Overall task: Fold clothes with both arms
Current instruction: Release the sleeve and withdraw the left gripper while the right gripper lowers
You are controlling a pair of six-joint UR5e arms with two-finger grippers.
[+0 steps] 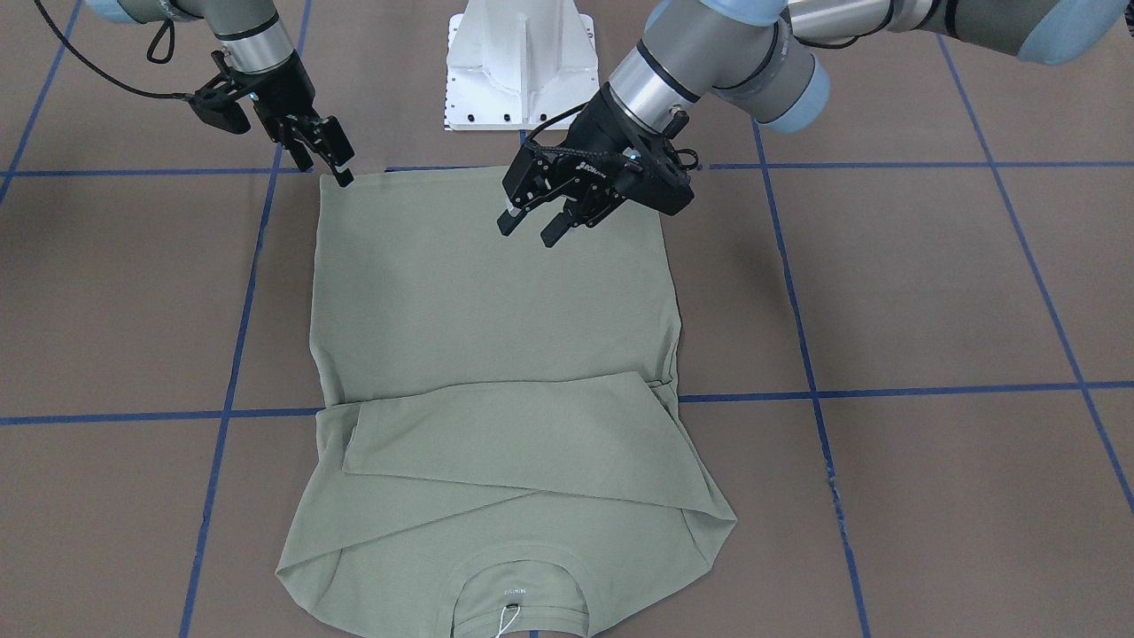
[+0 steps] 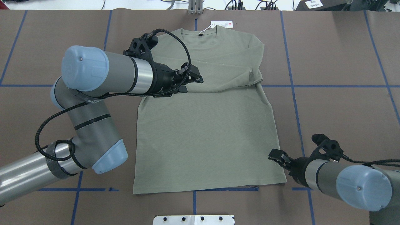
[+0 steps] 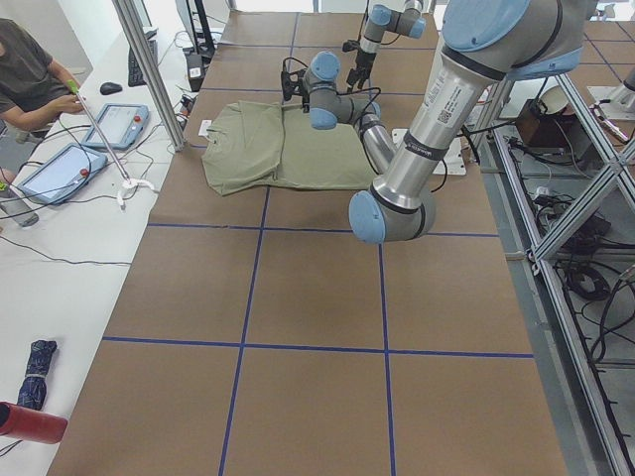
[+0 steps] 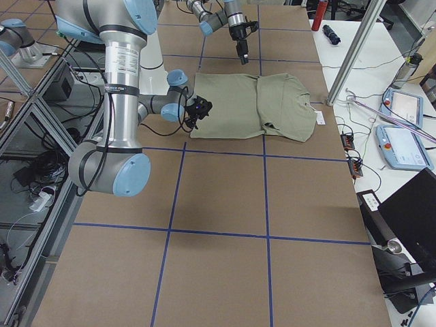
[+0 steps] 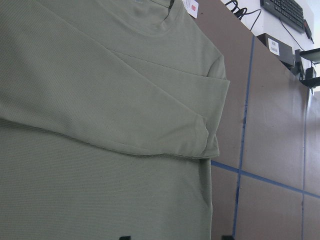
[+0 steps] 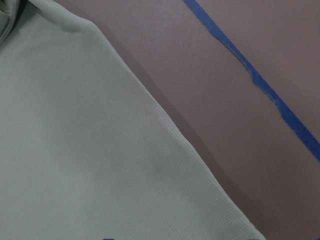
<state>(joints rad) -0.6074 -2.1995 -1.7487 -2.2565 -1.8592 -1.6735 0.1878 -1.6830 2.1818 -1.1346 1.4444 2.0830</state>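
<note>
On the brown table [image 2: 337, 109], the shirt [image 2: 206, 131] lies flat: hem toward the robot base, collar at the far side, hang tag [image 2: 222, 24] on the table just past the collar. Both sleeves are folded across the chest (one cuff ends near the shirt's right edge).

Left gripper [image 1: 532, 226] hangs over the shirt's left half, by the lower edge of the folded sleeve. Its jaws are spread with nothing between them, and it looks clear of the fabric.

Right gripper [image 1: 341, 168] sits at the hem corner on the robot's right, tip at the cloth edge. It is open above the cloth, neither pinching the corner nor touching it. The right wrist view shows only the shirt's side edge close up, with table beside it.

Hem runs straight along a blue tape line [image 2: 225, 188]. Bare table on both sides of the shirt. White base plate [image 1: 518, 62] is just behind the hem.
</note>
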